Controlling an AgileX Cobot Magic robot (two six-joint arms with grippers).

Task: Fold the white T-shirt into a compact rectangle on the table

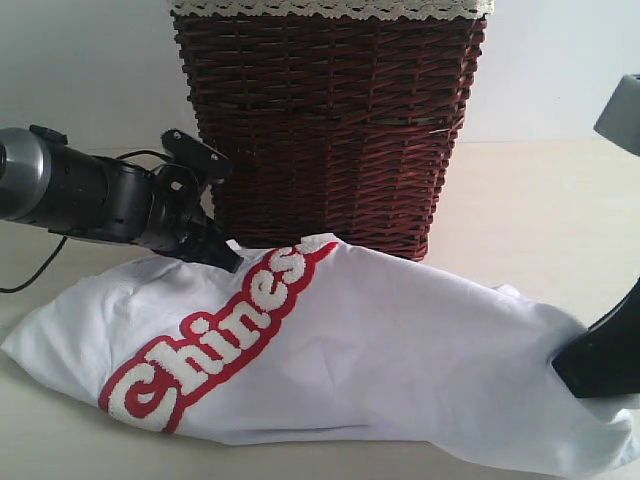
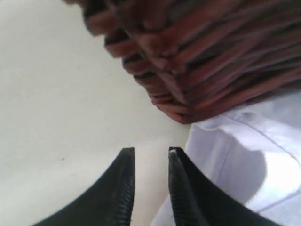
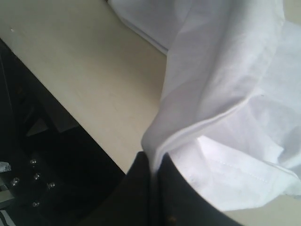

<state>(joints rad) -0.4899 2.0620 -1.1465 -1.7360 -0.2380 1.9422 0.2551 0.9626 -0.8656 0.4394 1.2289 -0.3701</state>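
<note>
The white T-shirt (image 1: 400,350) lies crumpled across the table (image 1: 540,200), its red-edged lettering (image 1: 215,340) facing up on the left half. My left gripper (image 1: 232,262) is at the shirt's back edge, close to the basket. In the left wrist view the left gripper (image 2: 151,150) is open, with bare table (image 2: 56,94) in the gap between its tips. The shirt (image 2: 244,155) lies beside one finger there. My right gripper (image 1: 575,368) sits at the shirt's right end. The right wrist view shows the right gripper (image 3: 154,157) shut on a fold of the shirt (image 3: 225,94).
A tall dark red wicker basket (image 1: 330,120) with a lace rim stands right behind the shirt, close to my left gripper; its lower corner (image 2: 211,61) fills the upper right of the left wrist view. The table's edge (image 3: 84,117) runs near my right gripper. A black cable (image 1: 30,270) trails at the far left.
</note>
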